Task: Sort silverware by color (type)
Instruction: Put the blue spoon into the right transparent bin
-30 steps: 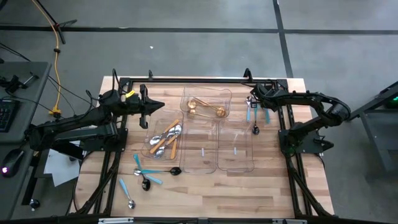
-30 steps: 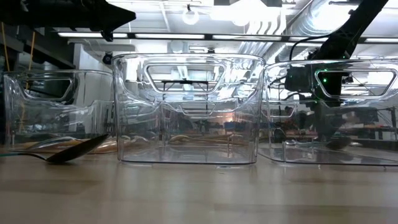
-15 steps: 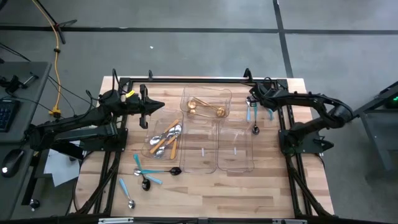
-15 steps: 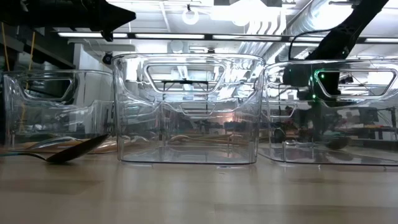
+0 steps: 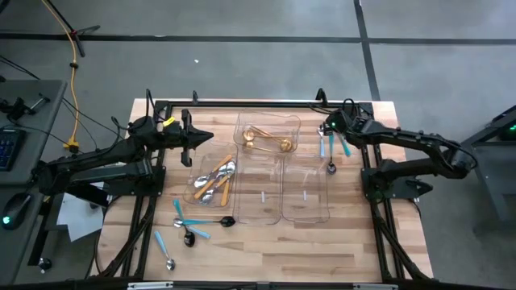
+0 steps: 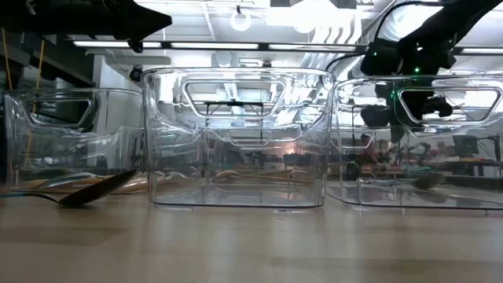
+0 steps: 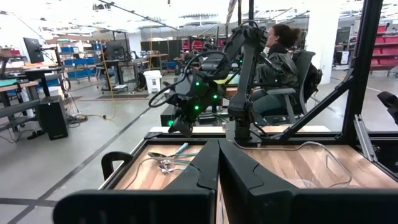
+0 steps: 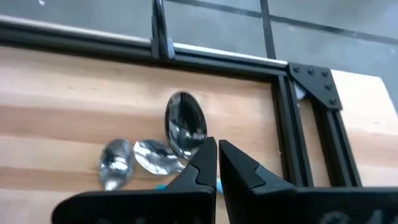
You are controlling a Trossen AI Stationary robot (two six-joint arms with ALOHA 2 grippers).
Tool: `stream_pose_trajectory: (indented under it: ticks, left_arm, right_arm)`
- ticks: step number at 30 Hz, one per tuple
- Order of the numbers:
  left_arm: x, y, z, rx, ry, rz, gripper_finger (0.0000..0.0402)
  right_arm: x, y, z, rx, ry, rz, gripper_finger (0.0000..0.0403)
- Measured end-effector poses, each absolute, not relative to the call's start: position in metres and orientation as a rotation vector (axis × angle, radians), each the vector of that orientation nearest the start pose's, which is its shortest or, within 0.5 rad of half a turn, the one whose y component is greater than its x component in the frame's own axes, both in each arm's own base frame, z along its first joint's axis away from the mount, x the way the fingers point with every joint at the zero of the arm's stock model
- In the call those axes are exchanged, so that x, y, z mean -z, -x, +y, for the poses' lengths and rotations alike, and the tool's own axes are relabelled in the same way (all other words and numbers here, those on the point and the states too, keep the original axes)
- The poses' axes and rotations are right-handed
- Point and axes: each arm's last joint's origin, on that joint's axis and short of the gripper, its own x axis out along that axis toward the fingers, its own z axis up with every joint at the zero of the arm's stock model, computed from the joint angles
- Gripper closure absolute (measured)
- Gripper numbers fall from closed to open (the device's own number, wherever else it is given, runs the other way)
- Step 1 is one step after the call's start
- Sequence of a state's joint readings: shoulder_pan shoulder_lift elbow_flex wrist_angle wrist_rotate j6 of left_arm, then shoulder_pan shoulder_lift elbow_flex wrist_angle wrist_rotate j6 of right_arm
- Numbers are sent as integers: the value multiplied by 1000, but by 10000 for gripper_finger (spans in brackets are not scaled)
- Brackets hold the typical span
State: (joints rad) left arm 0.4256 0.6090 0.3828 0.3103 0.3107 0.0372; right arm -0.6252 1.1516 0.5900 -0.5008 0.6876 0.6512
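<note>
Biggest risk from here: right gripper (image 5: 326, 129) sits above the far-right table edge, over a tight cluster of light-blue-handled spoons (image 5: 326, 145). Its fingers (image 8: 205, 163) are pressed together w/ nothing between them. If it drops as is, it'll likely nudge the pile or catch two pieces at once, since the bowls (image 8: 185, 127) lie touching each other.

Left gripper (image 5: 193, 137) waits near the far-left side, jaws together too, holding nothing.

Silverware so far: gold pieces (image 5: 266, 141) in the far clear tray (image 5: 293, 122), orange-handled ones (image 5: 214, 181) in the left tray (image 5: 190, 198), teal-handled dark spoons (image 5: 193, 225) and blue strays loose on the wood at the near left. Shiny, thin, prob. slippery to pinch.
</note>
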Motion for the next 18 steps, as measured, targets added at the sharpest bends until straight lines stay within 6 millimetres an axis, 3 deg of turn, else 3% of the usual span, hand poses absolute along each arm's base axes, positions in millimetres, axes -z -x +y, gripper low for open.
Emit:
stream_pose_trajectory:
  ticks: [13,18]
  left_arm:
    - [-266,-141,54,-116,-60,-78,401]
    - [-266,-141,54,-116,-60,-78,401]
  right_arm:
    - [-156,-153,-141,1465,-537,890,401]
    - [-144,-151,-149,1482,-571,942,367]
